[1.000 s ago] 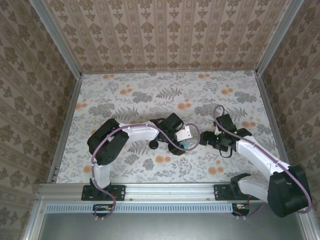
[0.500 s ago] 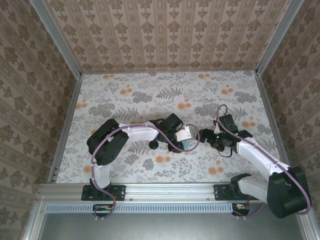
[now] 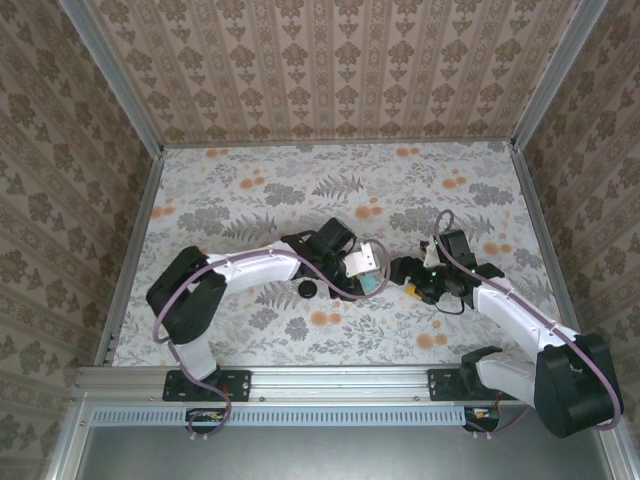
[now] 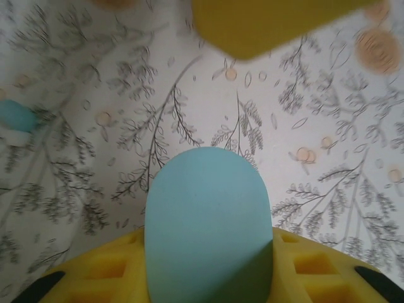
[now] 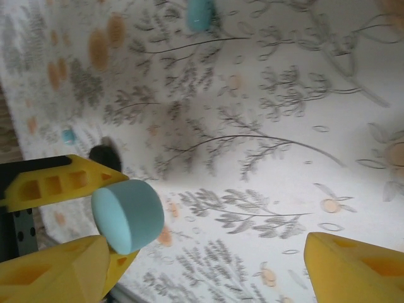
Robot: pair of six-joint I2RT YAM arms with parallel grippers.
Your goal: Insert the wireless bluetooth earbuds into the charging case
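— Where are the earbuds, and which one would you go for?

— One turquoise earbud (image 5: pixel 199 12) lies on the bench (image 3: pixel 250 180) at the very top of my right wrist view. It is ahead of my spread fingers, almost on their midline, and well apart from them. It reads as a short oval running roughly away from me, too blurred to show a stem. A round black disc (image 3: pixel 307 289) lies just beside my left forearm. Near it is a turquoise speck (image 5: pixel 68 135) that I take for a second earbud. Both are on the far side of my left end effector (image 3: pixel 372 282) from the right one.

— And the case?

— I take the rounded turquoise piece for the charging case (image 4: pixel 208 214). It is off the bench, clamped between the fingers of my left end effector, with its rounded end pointing out past the fingertips toward my right arm. I cannot tell whether its lid is open. My right end effector (image 5: pixel 205 259) is spread wide and holds nothing, and the case hangs just beside its left finger.

— So which arm fetches?

— The right, I judge, since the left is occupied. The turquoise earbud ahead has the open path. The other one sits nearer my left arm but behind its wrist, so the right would have to reach round the case. I would close the fingers across the oval's short side.
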